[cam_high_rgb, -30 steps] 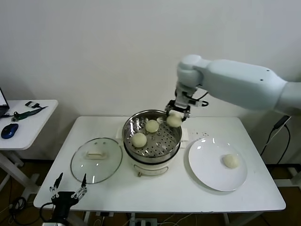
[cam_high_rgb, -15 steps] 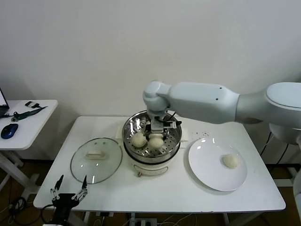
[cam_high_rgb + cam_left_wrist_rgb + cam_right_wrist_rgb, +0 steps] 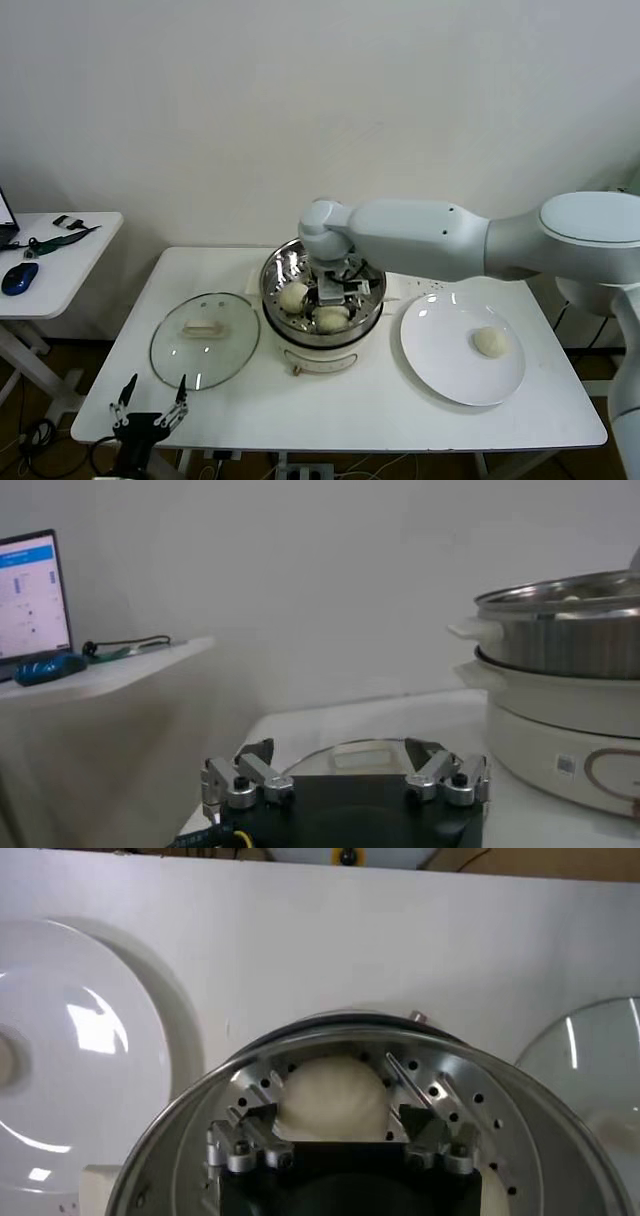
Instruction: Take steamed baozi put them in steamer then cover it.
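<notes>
The steel steamer [image 3: 285, 262] stands mid-table on its cream base. My right gripper [image 3: 338, 292] is down inside the basket, open. In the right wrist view, a baozi [image 3: 332, 1096] rests on the perforated floor between the spread fingers of the right gripper [image 3: 340, 1118]. In the head view this baozi [image 3: 331, 319] lies near the front wall, and a second baozi [image 3: 294, 296] lies to its left. Another baozi [image 3: 490, 342] sits on the white plate [image 3: 440, 345]. The glass cover [image 3: 205, 338] lies flat left of the steamer. My left gripper [image 3: 148, 413] is parked open above the table's front-left corner.
A side table [image 3: 60, 250] with a blue mouse [image 3: 20, 277] stands at the far left. In the left wrist view the left gripper [image 3: 342, 765] faces the cover [image 3: 360, 752], with the steamer [image 3: 560, 600] beyond. The right arm spans over the steamer's right side.
My right gripper carried a baozi from the steamer's far right rim down into the basket and now stands open around it. The left arm has not moved.
</notes>
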You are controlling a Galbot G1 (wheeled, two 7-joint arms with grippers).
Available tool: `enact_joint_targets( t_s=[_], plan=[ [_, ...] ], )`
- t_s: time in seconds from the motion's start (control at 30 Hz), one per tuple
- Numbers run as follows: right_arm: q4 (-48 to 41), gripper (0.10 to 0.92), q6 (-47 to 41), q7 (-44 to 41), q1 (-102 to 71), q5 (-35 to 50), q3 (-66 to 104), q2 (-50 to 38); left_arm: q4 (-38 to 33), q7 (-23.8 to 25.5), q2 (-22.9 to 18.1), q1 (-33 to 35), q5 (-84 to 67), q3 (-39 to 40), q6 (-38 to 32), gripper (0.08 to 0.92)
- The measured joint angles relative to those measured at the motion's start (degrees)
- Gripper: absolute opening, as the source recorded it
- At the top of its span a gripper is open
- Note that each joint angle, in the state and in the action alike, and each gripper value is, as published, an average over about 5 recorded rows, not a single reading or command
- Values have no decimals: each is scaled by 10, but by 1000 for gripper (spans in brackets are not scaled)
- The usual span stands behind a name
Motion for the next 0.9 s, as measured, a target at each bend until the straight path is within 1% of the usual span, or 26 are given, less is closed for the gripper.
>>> enact_joint_targets(
  t_s=[0.3, 0.5, 0.67, 0.9],
  plan=[
    [-11, 823, -4, 10, 19, -10, 26, -27, -5, 0, -3, -3, 1, 4, 5, 823],
    [-18, 823, -35, 31, 50, 15, 27, -74, -7, 0, -3, -2, 6, 7, 5, 823],
    [-15, 823, -108, 48, 80, 75, 5, -133, -9, 0, 0, 2, 6, 6, 4, 823],
    [-9, 823, -250, 60, 91, 193, -19, -235, -13, 0, 2, 3, 6, 5, 3, 823]
  ],
)
